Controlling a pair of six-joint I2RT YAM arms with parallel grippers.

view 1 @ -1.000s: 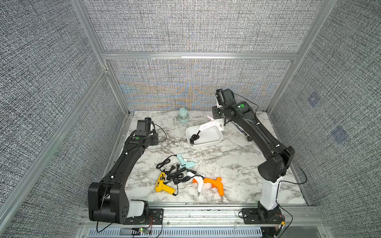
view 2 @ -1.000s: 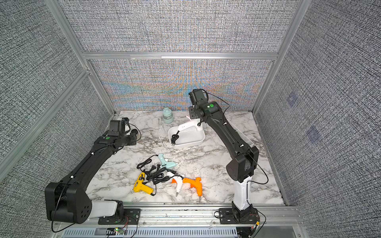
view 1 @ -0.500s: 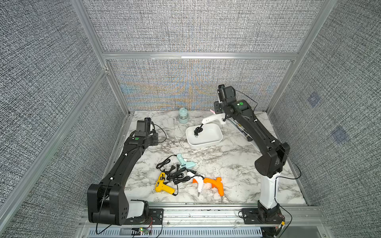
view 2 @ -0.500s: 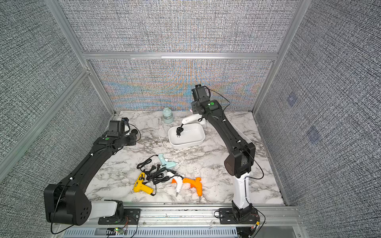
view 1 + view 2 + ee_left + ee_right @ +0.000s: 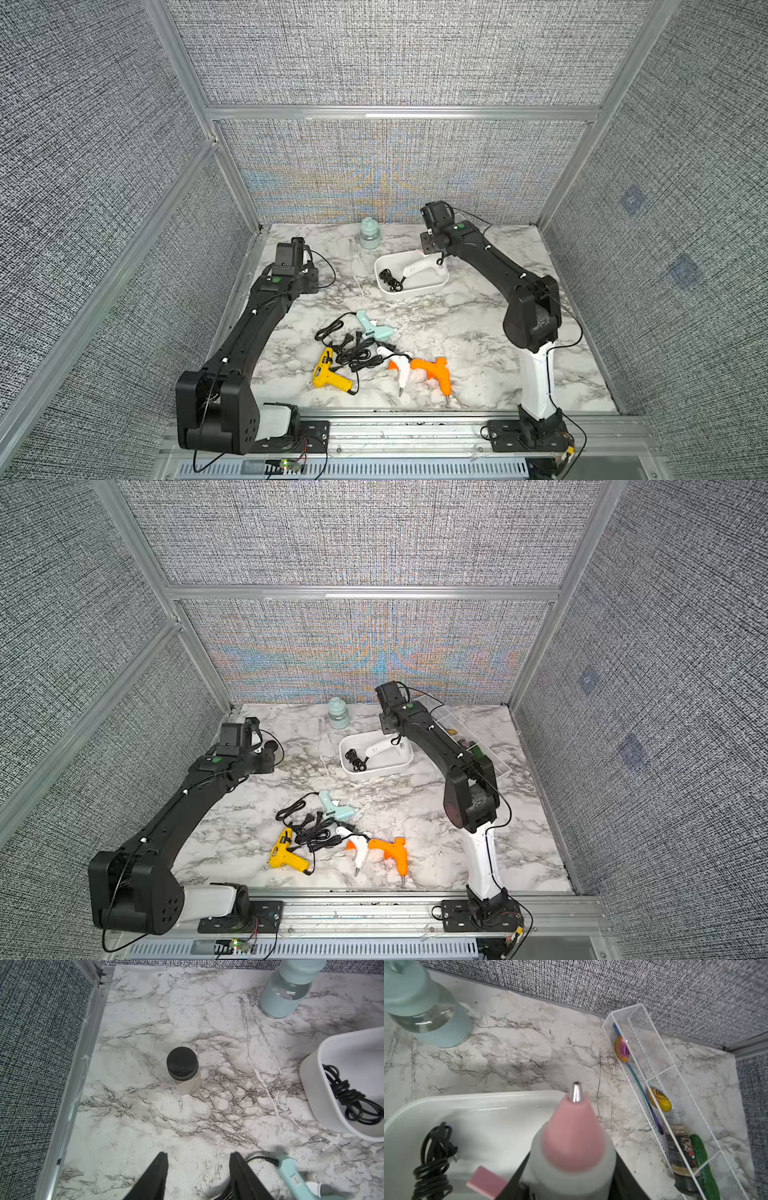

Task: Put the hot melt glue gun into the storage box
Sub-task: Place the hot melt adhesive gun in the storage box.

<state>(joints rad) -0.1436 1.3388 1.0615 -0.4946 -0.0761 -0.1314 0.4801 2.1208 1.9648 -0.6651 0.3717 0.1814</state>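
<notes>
— What is seen to have changed over the last second?

— The white glue gun (image 5: 419, 268) with the pink nose has been brought down. Half a second ago it was held up above the box (image 5: 417, 289), with only its cord (image 5: 390, 279) hanging inside. Now its body is seen low within the box's walls in both top views, with the handle toward the coiled cord and the nose up by the far rim.

— Has it been let go?

— Not so far as can be seen. In the right wrist view the barrel is still pinched by the right claw (image 5: 571, 1172), with one black finger at each side. Whether the gun's weight is already borne by the box floor cannot be told.

— And the other arm?

— Nothing has been moved there. The left claw (image 5: 198, 1155) is held spread and empty above the table (image 5: 145, 1022), well apart from the box. A small black-lidded jar (image 5: 184, 1070) stands ahead of it.

— What is meant by this for the task?

— The carrying is judged to be nearly finished for this gun, so a release and a clean withdrawal are what is left. Care is called for with the nose, since it is close to the rim and could be caught as the jaws are opened. Four other guns are left on the table toward the front, among them a yellow gun (image 5: 330, 374) and an orange gun (image 5: 434, 371), with their cords tangled. More trips may be wanted.
</notes>
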